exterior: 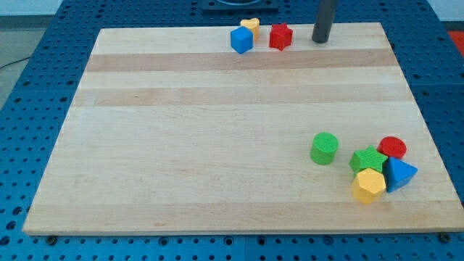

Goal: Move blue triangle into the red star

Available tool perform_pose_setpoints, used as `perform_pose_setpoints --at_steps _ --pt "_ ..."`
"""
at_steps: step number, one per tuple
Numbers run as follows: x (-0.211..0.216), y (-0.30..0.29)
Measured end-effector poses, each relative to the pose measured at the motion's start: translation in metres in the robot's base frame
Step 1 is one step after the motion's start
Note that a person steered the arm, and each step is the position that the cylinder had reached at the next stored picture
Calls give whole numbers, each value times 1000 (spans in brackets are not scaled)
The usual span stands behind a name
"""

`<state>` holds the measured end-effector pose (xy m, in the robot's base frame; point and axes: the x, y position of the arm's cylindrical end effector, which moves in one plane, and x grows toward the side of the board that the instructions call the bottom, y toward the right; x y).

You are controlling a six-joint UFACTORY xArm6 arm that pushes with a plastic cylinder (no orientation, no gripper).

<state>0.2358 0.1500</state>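
Note:
The blue triangle lies near the board's bottom right corner, touching a yellow hexagon, a green star and a red cylinder. The red star sits at the board's top edge, right of centre. My tip rests on the board at the top edge, a short way right of the red star and far above the blue triangle.
A blue cube and a yellow heart stand just left of the red star. A green cylinder stands left of the bottom-right cluster. The wooden board sits on a blue perforated table.

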Motion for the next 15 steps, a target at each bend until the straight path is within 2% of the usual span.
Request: perform_pose_setpoints --at_steps 2,3,5,6,7,8,9,10,11,12,13,14,15 --pt "0 -67" --pt "0 -80" --pt "16 -63" --pt "74 -58" --pt "150 -66" --pt "155 -43" --pt "156 45" --pt "213 144" --pt "252 194" --pt "303 192" --pt "358 160" --pt "365 125" --pt "353 85"
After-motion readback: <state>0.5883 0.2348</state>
